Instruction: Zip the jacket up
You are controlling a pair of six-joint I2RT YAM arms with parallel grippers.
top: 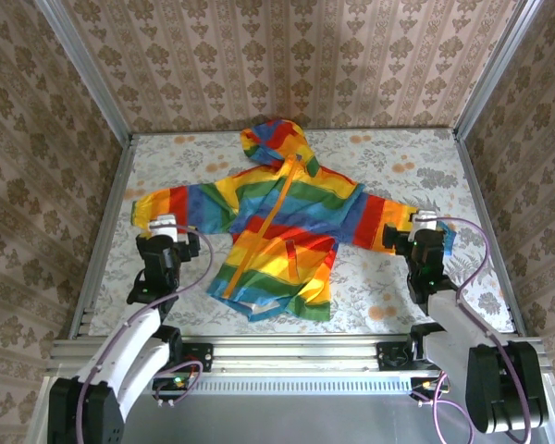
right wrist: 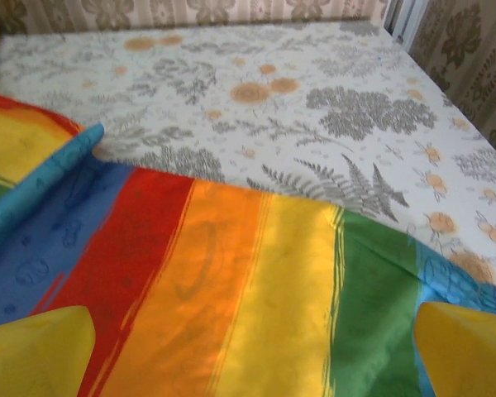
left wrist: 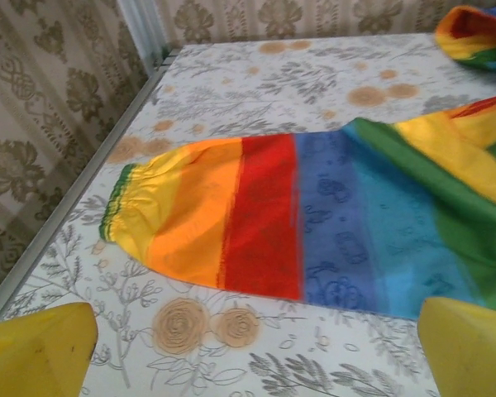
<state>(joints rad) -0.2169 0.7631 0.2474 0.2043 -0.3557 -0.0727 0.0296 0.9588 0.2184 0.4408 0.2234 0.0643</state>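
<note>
At the left of the top view a metal rail (top: 100, 236) borders the bench (top: 388, 157). Only a narrow strip of bare cloth lies between that rail and the cuff (left wrist: 120, 207) of the left sleeve (top: 171, 205). The left claw (top: 166, 225) stands at the sleeve's near edge, released. In its wrist view the yellow fingers (left wrist: 37, 351) sit wide apart in the bottom corners with bare bench between them and the sleeve just ahead. The jacket (top: 277, 231) lies flat in the middle of the frame, hood (top: 276, 143) toward the top, and the orange zipper (top: 268, 217) runs down its front to the hem. Open bench lies on either side of the hood, and a thinner band below the hem. The right sleeve (top: 379, 220) reaches toward the right rail (top: 488, 236). The right claw (top: 424, 225) is over its end, also released, its fingers (right wrist: 471, 351) spread with striped cloth under the gap. I cannot tell whether they touch it. The bench cover is pale with grey ferns and tan flowers. Patterned wallpaper walls (top: 277, 55) close in three sides.
</note>
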